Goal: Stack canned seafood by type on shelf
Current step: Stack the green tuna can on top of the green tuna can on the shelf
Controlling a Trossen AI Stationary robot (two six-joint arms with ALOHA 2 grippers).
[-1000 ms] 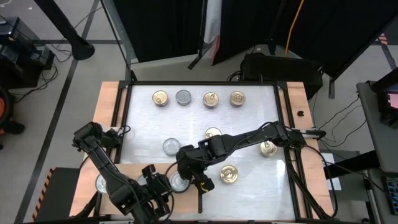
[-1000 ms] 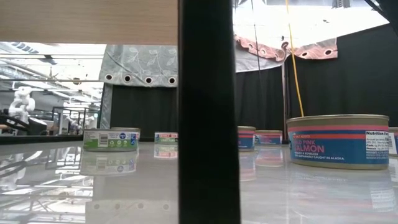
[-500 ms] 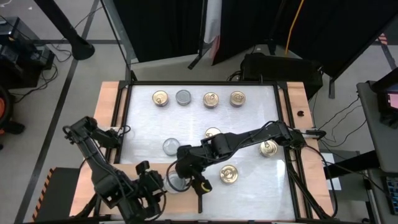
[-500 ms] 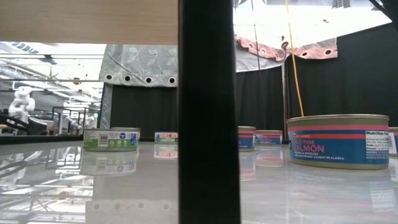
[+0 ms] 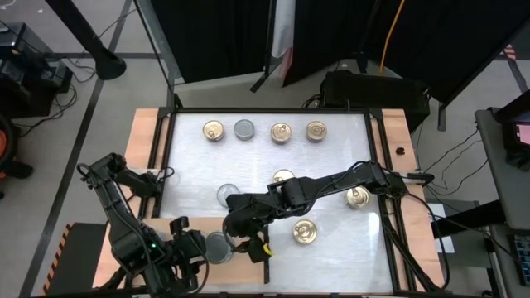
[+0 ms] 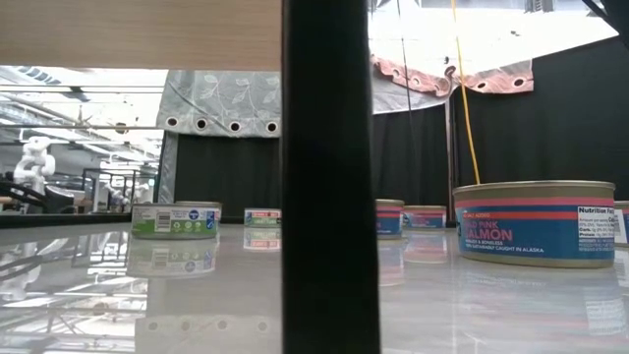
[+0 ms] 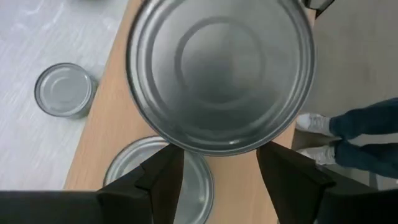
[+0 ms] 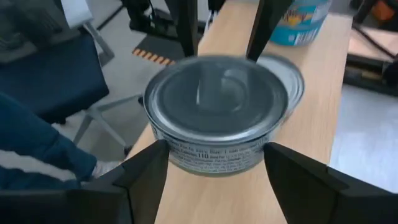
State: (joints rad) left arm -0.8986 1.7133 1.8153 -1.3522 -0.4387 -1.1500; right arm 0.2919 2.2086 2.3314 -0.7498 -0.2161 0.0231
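Silver ribbed round tin pinched by left gripper; right gripper pinching the same tin

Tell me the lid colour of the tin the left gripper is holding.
Plain silver: the tin in the left gripper has a ribbed metal lid, clearest in the left wrist view.

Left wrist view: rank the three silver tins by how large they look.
1. The held tin, nearest the camera, so its size is inflated.
2. The tin on the shelf, partly hidden.
3. The tin on the white tabletop.
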